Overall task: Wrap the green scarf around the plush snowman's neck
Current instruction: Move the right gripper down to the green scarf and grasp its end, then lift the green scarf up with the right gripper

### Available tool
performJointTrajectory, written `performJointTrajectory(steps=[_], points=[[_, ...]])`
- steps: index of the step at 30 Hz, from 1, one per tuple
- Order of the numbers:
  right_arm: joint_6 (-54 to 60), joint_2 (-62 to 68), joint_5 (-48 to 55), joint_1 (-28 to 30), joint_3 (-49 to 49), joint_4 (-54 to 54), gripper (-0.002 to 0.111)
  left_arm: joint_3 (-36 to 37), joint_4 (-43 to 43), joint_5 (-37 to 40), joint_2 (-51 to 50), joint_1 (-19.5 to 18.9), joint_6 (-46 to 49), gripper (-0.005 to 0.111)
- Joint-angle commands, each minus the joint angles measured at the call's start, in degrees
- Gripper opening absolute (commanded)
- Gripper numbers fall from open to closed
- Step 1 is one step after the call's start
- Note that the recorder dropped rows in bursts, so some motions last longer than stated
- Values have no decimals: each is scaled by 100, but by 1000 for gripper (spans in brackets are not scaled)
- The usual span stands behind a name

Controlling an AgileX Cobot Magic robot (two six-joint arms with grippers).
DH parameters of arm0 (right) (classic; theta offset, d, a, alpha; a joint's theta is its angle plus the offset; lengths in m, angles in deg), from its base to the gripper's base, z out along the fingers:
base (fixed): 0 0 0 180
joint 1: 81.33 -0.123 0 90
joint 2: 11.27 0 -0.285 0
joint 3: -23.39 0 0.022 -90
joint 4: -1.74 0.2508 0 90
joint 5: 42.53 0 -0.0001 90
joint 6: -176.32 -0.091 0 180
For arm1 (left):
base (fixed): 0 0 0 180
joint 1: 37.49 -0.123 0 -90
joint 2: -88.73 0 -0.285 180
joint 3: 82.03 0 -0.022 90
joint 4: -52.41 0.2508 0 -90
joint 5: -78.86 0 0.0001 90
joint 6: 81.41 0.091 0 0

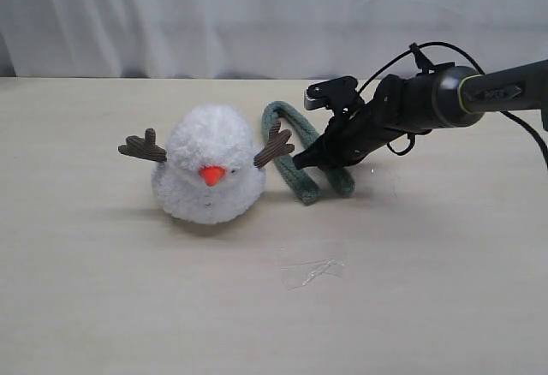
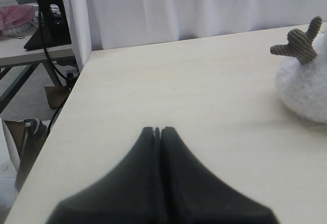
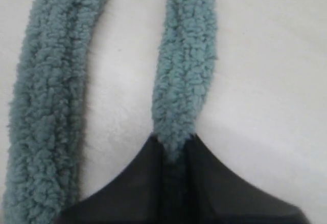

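So the right end effector (image 1: 312, 158) is pinching one strand of the green scarf (image 1: 302, 184), jaws nearly together on the knit, probably getting ready to drag it. The scarf's lying folded in a loop on the bench (image 1: 411, 255), just beside the plush snowman (image 1: 210, 165). The left end effector (image 2: 157, 132) is sitting closed and empty, out of the way.
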Motion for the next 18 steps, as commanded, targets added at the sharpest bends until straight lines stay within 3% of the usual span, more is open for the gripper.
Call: performJointTrajectory(steps=[1,12,18], points=[[84,22,354,-5,22,-95,4,16,-34,-72,16,1,-18,0],[70,-1170,619,-5,22,-376,4,16,-24,-72,16,1,-18,0],[-2151,-2547,1272,-5,22,-2750,4,16,-24,-72,16,1,-18,0]])
